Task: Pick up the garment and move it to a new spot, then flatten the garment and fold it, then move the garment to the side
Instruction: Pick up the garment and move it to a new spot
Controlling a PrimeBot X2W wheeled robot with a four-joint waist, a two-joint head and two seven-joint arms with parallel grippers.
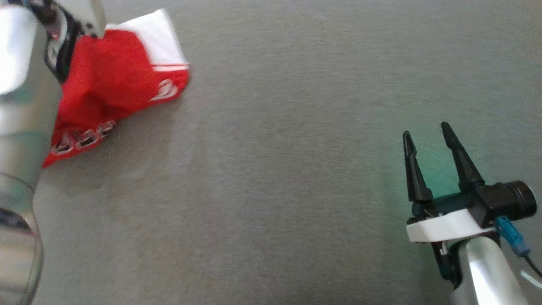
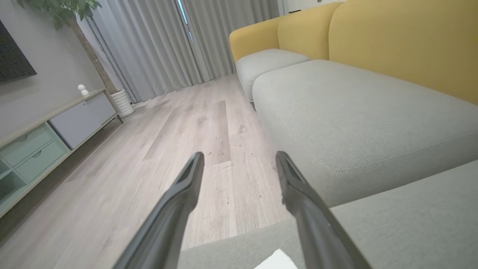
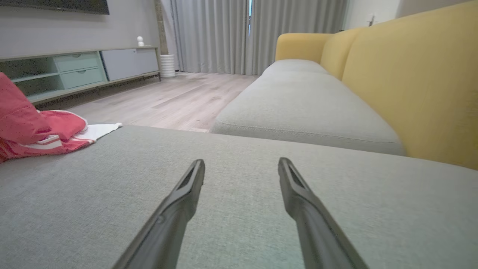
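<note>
Garment: a red and white garment is seen crumpled on the grey cushion, at the upper left of the head view, close to the cushion's far left edge.
Garment detail: a white panel is turned out at the far end; white lettering on the red cloth is too blurred to be read.
Left gripper: the fingers are spread wide and nothing is held between them; a white corner of cloth is seen low between them, and the wooden floor beyond.
Left forearm: it is seen along the left edge of the head view, beside the garment.
Right gripper: the fingers are spread wide and nothing is gripped; it is placed over bare cushion, well apart from the garment.
Surroundings: a yellow sofa back, grey curtains and a low sideboard are seen.
</note>
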